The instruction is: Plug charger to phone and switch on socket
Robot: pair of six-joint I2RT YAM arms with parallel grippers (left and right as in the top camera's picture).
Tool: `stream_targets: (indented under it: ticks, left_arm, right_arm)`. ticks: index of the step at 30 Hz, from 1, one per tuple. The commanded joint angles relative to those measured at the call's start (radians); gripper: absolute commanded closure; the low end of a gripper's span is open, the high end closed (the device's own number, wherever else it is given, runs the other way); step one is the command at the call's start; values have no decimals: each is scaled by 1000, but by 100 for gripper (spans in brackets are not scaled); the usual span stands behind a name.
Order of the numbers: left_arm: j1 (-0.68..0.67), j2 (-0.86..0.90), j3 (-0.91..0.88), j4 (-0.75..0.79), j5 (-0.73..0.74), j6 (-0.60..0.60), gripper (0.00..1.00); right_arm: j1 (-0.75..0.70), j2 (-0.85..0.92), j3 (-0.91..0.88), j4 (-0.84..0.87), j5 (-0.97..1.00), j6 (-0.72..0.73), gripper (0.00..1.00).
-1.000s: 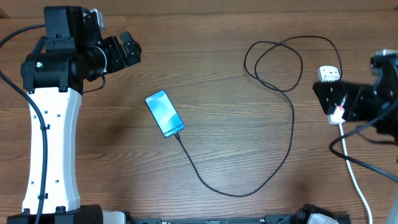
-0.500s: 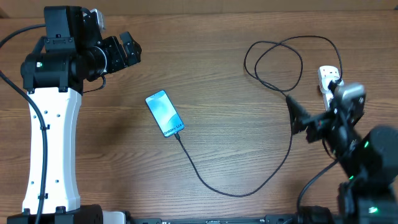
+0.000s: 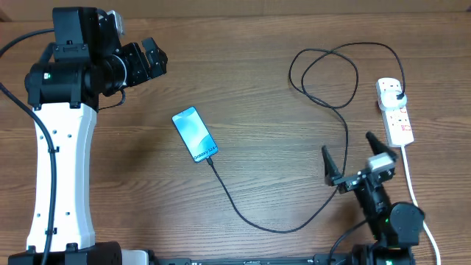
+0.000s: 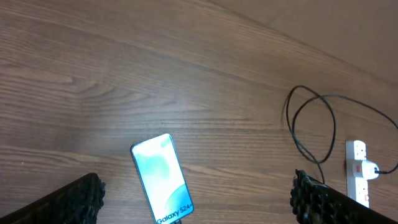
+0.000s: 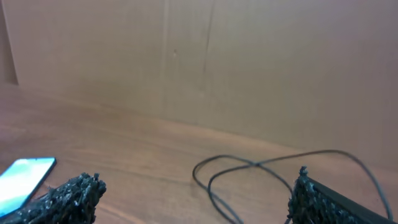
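Two open grippers, phone wired to the power strip

Both grippers are empty. The left gripper (image 3: 154,57), black on a white-shelled arm, hangs over the far left of the brown wood-grain table (image 3: 265,44). Its wrist view shows two ribbed black fingers (image 4: 76,200) spread wide at the lower corners, with nothing held between them. The right gripper (image 3: 352,153) is at the front right. Its fingers (image 5: 69,198) are likewise wide apart and grip nothing, and they point toward a plain tan wall (image 5: 249,62).

One small dark-framed smartphone with a glowing cyan-blue screen (image 3: 195,135) lies flat, screen up and set diagonally. It is between the arms, nearer the left one and well apart from both grippers. "Galaxy S24+" shows at the screen's near end.

One thin black charger cable (image 3: 280,230) meets the phone's near short edge. Its tip looks seated there, though it is too small to be sure. From the phone the cable sweeps toward the front and curves up the right side. In the overhead view it crosses the gap between the right fingers, then loops at the far right. It ends in a white plug (image 3: 398,94) pushed into the far outlet of a white oblong power strip with small red marks (image 3: 401,126). The strip lies lengthwise by the right edge, near the right gripper but apart from it. I cannot tell whether it is switched on. A thick white cord (image 3: 409,180) leaves the strip's near end and runs frontward just beside the right arm.
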State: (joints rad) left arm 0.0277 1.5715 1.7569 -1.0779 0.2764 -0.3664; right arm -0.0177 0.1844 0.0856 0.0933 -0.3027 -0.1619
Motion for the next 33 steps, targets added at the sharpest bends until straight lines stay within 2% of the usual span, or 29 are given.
stream_targets:
  ticks: [1, 9, 33]
  left_arm:
    - [5, 6, 5, 5, 5, -7, 0]
    - [5, 6, 5, 5, 5, -7, 0]
    - [5, 6, 5, 5, 5, -7, 0]
  right_arm:
    - [6, -71, -65, 11, 14, -4, 0]
    - [8, -182, -78, -156, 18, -3, 0]
    - [17, -182, -78, -152, 14, 26, 0]
